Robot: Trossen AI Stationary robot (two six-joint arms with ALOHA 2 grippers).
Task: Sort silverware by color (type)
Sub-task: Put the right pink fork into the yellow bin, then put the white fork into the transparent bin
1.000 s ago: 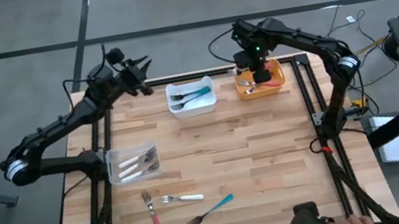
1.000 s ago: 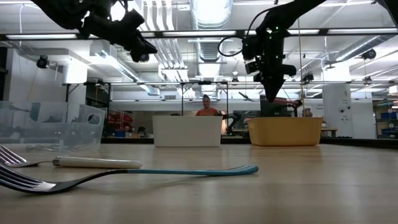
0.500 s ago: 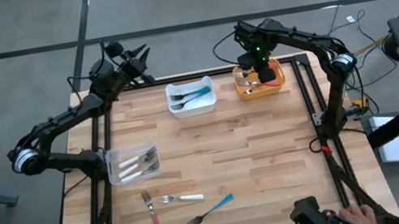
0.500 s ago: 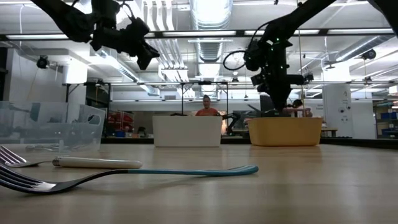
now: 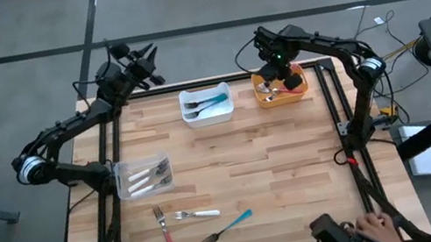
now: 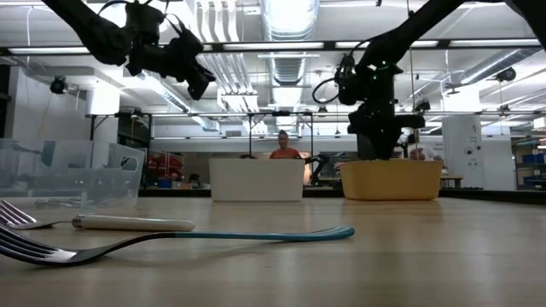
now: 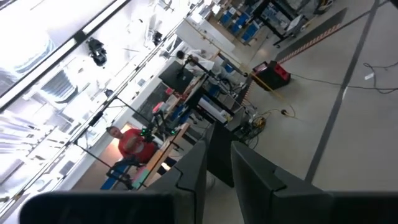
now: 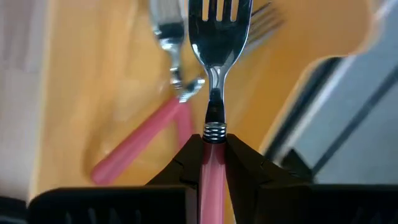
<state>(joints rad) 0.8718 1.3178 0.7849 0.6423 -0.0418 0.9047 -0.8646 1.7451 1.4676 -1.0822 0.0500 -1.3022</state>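
Three loose pieces sit on the table [image 5: 297, 178] in the high view: a red fork [image 5: 165, 233], a white fork [image 5: 195, 214] and a teal fork [image 5: 227, 227], well apart from both arms. The right gripper [image 5: 277, 76] is over the orange bin [image 5: 302, 88]; the left gripper [image 5: 143, 62] hangs past the far edge.

In the low view we see the right arm above that bin.

Left wrist view: its fingers [image 7: 255, 177] are slightly parted, holding nothing.

Right wrist view: clamped on a pink fork [image 8: 214, 81], tines pointing away from the fingers, over another pink-handled piece [image 8: 149, 137] in the bin.

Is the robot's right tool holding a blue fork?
No, the right tool is shut on a pink-handled metal fork above the orange plastic bin.
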